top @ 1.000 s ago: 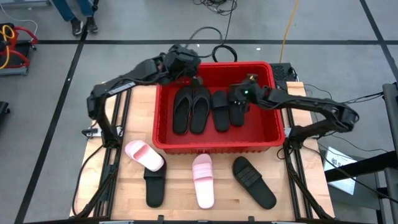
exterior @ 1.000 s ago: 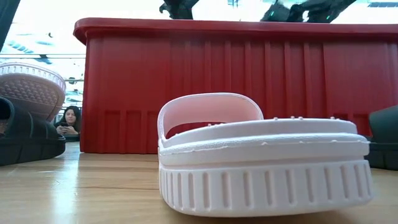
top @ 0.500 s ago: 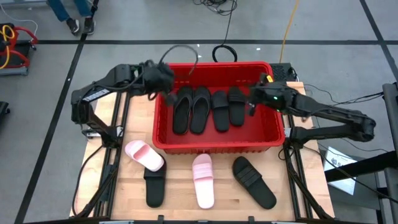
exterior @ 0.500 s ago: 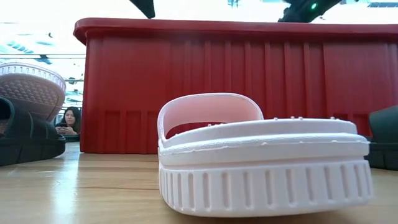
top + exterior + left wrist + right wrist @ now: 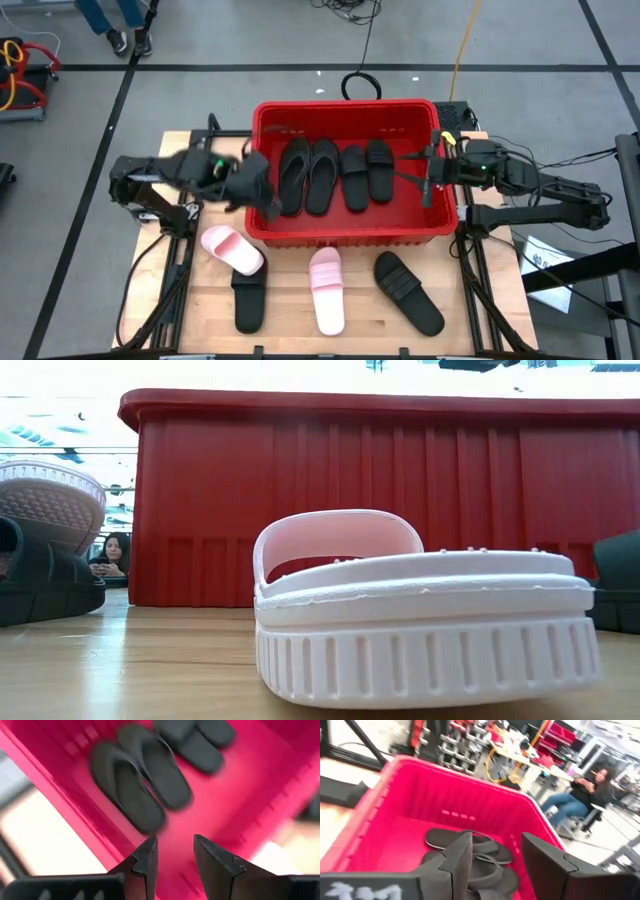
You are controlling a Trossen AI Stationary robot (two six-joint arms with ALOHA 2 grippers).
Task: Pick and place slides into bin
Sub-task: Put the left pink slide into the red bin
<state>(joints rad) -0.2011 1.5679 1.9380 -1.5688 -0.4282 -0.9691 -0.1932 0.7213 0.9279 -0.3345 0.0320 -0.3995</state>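
No brand, label or writing can be read on the slides or on the red bin (image 5: 350, 232), which stands on the table (image 5: 480, 300). Four black slides (image 5: 335, 175) lie abreast inside the bin; just outside its near wall lie two pink slides (image 5: 327, 290) and two black ones (image 5: 408, 292). The left hand (image 5: 262, 192), fingers spread and empty, hangs over the bin's left wall, and the right hand (image 5: 418, 178), likewise spread and empty, over its right wall.

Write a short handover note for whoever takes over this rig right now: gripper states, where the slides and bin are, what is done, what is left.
Left gripper: open, empty, at the bin's left wall.
Right gripper: open, empty, over the bin's right wall.
Bin: holds four black slides, side by side.
On the table in front of the bin: two pink slides and two black slides; one pink slide lies partly on a black one.
Done: four. Left: four.
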